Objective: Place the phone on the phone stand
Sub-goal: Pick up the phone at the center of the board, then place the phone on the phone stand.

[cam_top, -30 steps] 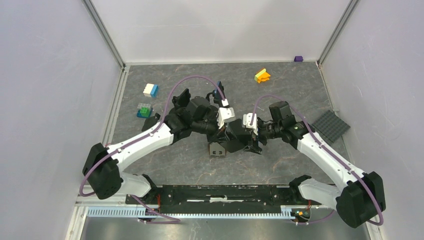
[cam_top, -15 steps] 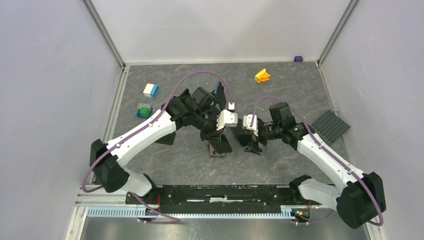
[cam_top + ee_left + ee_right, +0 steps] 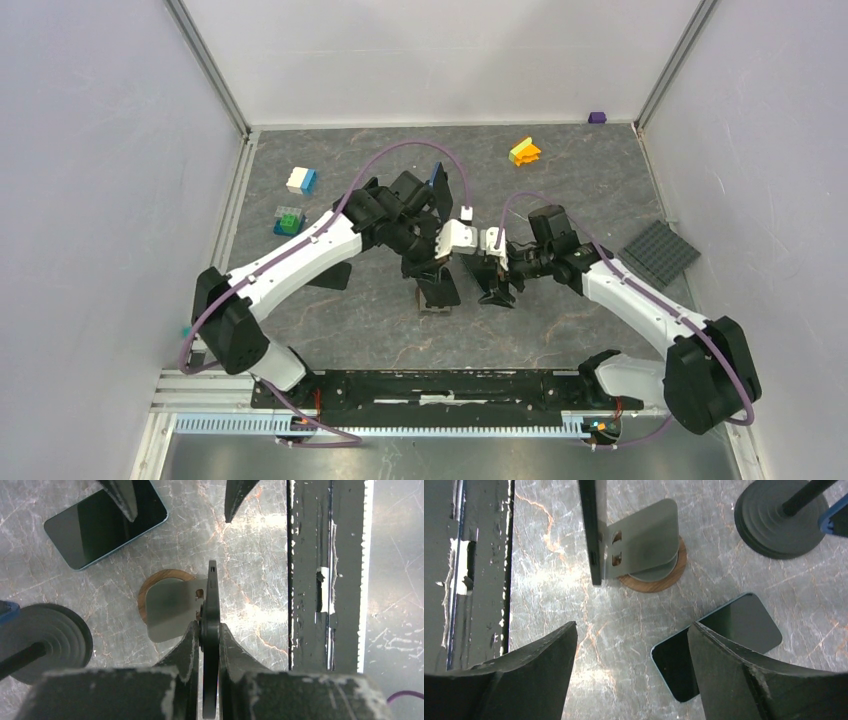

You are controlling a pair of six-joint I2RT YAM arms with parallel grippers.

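The phone [image 3: 744,620], a dark slab with a blue rim, lies flat on the grey table; it also shows in the left wrist view [image 3: 95,530]. My right gripper [image 3: 631,626] hangs open just above it, one finger [image 3: 724,670] covering the phone's middle. The phone stand [image 3: 649,530] has a round wooden base [image 3: 150,582], a grey bracket and an upright black plate [image 3: 212,590]. My left gripper [image 3: 209,625] is shut on that black plate's edge. From above, the stand [image 3: 436,292] sits right beside the right gripper [image 3: 497,288], which hides most of the phone.
A black disc-footed pole [image 3: 781,522] carrying a blue item [image 3: 437,180] stands behind the stand. Loose bricks [image 3: 301,180], [image 3: 288,220], [image 3: 524,151] and a grey baseplate [image 3: 661,252] lie farther off. A black rail [image 3: 325,580] runs along the near edge.
My right gripper has slid left toward the stand and narrowed a little. The left arm has swung and stretched out while keeping its grip on the stand's plate.
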